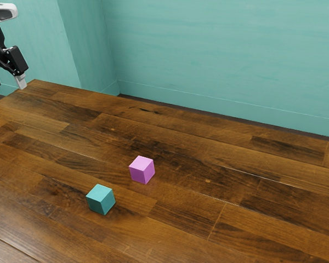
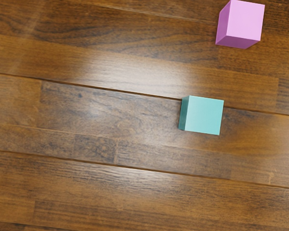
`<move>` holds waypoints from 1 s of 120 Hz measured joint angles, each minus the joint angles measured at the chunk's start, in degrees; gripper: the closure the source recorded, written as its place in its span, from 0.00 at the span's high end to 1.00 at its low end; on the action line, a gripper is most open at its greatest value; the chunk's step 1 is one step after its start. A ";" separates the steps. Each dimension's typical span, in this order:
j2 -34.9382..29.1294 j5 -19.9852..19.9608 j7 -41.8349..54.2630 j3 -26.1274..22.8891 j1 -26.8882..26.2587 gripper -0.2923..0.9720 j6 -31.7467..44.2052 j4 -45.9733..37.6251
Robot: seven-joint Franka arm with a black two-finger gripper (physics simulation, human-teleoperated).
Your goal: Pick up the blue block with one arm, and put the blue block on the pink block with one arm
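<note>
- The blue block (image 1: 100, 199) lies flat on the wooden tabletop (image 1: 252, 181), towards the near edge in the exterior view. It looks more teal than blue, and one corner is turned to the camera.
- In my wrist view the blue block (image 2: 201, 114) rests just past a seam between two planks. Its top face is plainly visible, along with one darker side face.
- Nothing touches it; there is bare wood on every side.
- The pink block (image 1: 142, 169) sits near it, apart from it, further back and towards the exterior view's right. It also rests flat on the wood.
- My wrist view shows the pink block (image 2: 241, 23) with a clear strip of plank between it and the blue one.
- My gripper (image 1: 7, 82) hangs high at the exterior view's far left, well apart from both blocks and well above the tabletop.
- The blue block lies low and off towards the exterior view's right of my gripper, with a long stretch of planks between us.
- My fingers (image 1: 21, 82) are spread and hold nothing; the light tip of one stands out against the teal wall (image 1: 219, 49).
</note>
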 joint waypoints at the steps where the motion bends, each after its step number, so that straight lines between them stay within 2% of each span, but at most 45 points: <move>1: 0.00 0.00 0.00 0.00 0.00 0.77 0.00 0.00; 16: -0.06 0.01 0.07 -0.02 0.00 0.77 -0.09 0.43; 26: -1.48 0.00 0.08 -1.96 -0.01 0.77 -4.56 17.57; 32: -4.83 0.29 -0.01 -3.78 0.01 0.77 -7.10 18.94; 34: -6.43 0.71 -0.05 -4.57 0.02 0.77 -7.48 16.66; 39: -13.04 1.70 -0.18 -5.56 0.27 0.77 -5.81 1.84; 44: -16.81 2.46 -0.34 -5.48 1.32 0.77 -2.78 -11.72; 52: -17.49 3.31 -0.59 -5.02 3.97 0.77 4.46 -27.80; 60: -14.91 3.83 -0.80 -4.88 5.45 0.77 11.87 -36.09; 74: -10.29 4.15 -1.10 -5.34 5.32 0.77 22.65 -40.99; 81: -9.22 4.13 -1.29 -7.42 5.19 0.77 29.58 -45.47; 98: 0.07 2.92 -1.63 -9.86 4.33 0.77 44.66 -48.16; 109: 4.53 0.20 -1.81 -10.28 4.17 0.76 52.65 -48.34; 120: 6.12 -3.45 -1.93 -10.44 2.55 0.76 58.55 -48.36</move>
